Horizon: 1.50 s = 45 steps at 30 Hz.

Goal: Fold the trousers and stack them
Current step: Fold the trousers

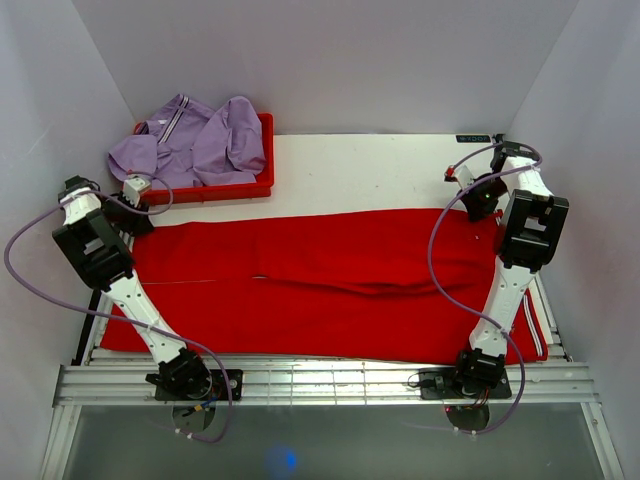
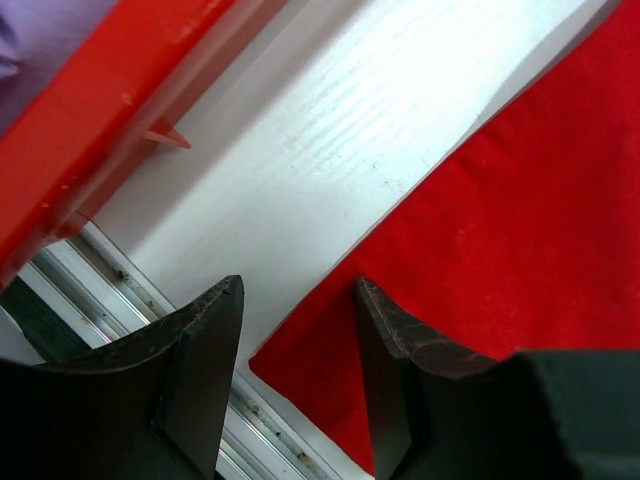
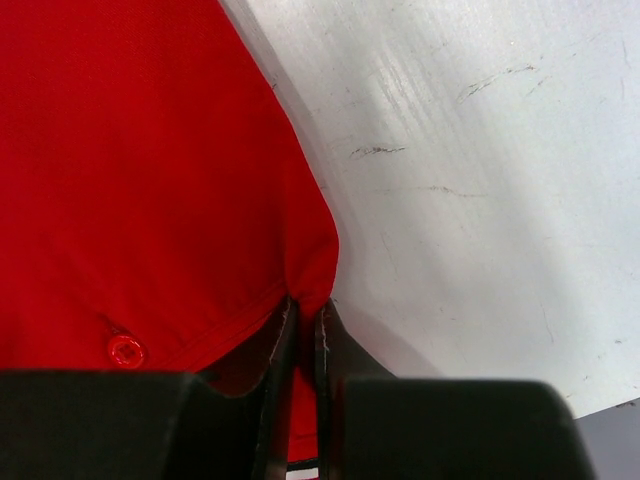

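Observation:
Red trousers (image 1: pixel 320 285) lie spread across the white table, legs running left to right. My left gripper (image 1: pixel 137 212) is open at their far left corner; in the left wrist view its jaws straddle the cloth's corner (image 2: pixel 310 350) just above the table. My right gripper (image 1: pixel 483 203) is at the far right corner, shut on a pinched fold of the red cloth (image 3: pixel 306 280). A red button (image 3: pixel 125 350) shows on the cloth beside it. Lilac trousers (image 1: pixel 195 142) lie bunched in the red tray (image 1: pixel 225 190).
The red tray stands at the back left, its rim (image 2: pixel 90 130) close to my left gripper. White tabletop (image 1: pixel 370 170) lies beyond the red cloth. Aluminium rails (image 1: pixel 320 380) run along the near edge and the left side (image 2: pixel 110 290).

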Available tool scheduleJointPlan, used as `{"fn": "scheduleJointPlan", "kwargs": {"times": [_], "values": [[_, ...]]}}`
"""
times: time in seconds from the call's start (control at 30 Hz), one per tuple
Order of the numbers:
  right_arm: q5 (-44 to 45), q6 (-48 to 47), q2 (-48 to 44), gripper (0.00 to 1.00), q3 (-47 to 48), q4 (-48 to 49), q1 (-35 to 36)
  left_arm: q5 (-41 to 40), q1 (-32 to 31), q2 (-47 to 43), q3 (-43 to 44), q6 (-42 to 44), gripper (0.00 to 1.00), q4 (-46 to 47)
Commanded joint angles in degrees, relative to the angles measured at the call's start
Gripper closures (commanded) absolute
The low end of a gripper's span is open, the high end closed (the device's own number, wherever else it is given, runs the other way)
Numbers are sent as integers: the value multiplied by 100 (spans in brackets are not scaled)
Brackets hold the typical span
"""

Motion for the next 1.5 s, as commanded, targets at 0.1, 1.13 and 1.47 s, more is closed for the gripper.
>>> {"fn": "scheduleJointPlan", "kwargs": {"times": [0.1,1.13,1.47], "values": [[230,-1072,-29,92,-175,-284,14,-868,95,270,-421,528,32,-877],[-463,-598,-696,92,247,-363,-126,89,183,-89,713,36,100,-1211],[-850,-835,-1987,92,-235,-547,-399,995,603,-1327,285,-26,100,-991]]}}
